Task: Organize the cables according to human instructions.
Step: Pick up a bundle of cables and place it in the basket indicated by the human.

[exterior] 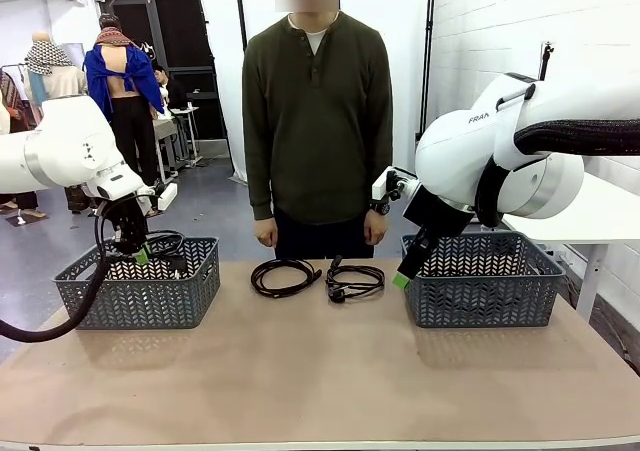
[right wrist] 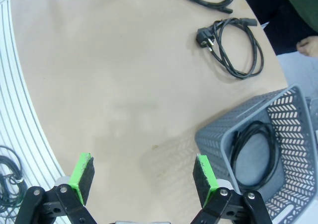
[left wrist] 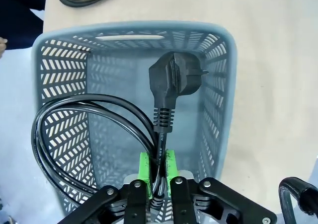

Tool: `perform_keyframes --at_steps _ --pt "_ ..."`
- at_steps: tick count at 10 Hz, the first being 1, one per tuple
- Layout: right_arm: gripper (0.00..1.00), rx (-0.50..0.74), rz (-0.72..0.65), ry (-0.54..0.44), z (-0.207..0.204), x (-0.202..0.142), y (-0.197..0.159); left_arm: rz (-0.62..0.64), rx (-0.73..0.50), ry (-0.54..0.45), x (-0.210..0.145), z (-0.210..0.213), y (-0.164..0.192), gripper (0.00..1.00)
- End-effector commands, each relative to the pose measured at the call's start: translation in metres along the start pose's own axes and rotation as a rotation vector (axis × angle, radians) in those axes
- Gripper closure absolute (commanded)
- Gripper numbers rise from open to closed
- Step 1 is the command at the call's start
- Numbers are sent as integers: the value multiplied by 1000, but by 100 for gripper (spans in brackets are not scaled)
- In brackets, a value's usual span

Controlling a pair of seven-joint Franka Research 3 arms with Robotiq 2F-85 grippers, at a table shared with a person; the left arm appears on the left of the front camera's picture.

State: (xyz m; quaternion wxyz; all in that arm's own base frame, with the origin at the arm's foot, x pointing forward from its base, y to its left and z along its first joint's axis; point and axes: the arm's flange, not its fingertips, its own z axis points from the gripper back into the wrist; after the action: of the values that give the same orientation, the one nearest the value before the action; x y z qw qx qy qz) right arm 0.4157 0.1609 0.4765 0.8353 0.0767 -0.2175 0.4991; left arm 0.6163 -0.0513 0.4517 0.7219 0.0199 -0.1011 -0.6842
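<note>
Black and thin, the first cable (left wrist: 164, 117) is being pinched by the left gripper (left wrist: 158, 167). Its green pads (left wrist: 144, 167) are being pressed tight against the cord just below the moulded plug (left wrist: 171, 77). The plug is being held out over the inside of the grey left basket (left wrist: 129, 28), and the coiled loops are being let hang to one side, across the basket's wall. In the front view, this gripper (exterior: 140, 254) is being held just above the left basket (exterior: 140, 296), with the cord's loops (exterior: 168, 239) showing at the rim.

The right gripper (right wrist: 144, 172) is being held wide open with nothing between its pads, above bare table (right wrist: 99, 85) just beside the right basket (right wrist: 218, 134). In the front view it (exterior: 402, 279) is being held near that basket's (exterior: 485, 291) near left corner.

A second cable (right wrist: 234, 149) is being kept coiled on the floor of the right basket. A third cable (exterior: 262, 283) and a fourth cable (exterior: 336, 293) are being left coiled side by side on the table (exterior: 320, 371) between the two baskets, just apart from each other. A person (exterior: 315, 111) is being seen standing at the far edge, with both hands hanging down.
</note>
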Motion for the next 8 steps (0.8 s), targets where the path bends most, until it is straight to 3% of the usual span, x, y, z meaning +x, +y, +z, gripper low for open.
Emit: perform_keyframes --at_steps 1,6,8 --pt "0 -6 -3 0 0 1 -1 35 33 13 0 -4 11 100" --pt "0 -6 -3 0 0 1 -1 52 24 24 4 -13 17 100" --pt "0 -6 -3 0 0 1 -1 21 -19 20 5 -11 12 61"
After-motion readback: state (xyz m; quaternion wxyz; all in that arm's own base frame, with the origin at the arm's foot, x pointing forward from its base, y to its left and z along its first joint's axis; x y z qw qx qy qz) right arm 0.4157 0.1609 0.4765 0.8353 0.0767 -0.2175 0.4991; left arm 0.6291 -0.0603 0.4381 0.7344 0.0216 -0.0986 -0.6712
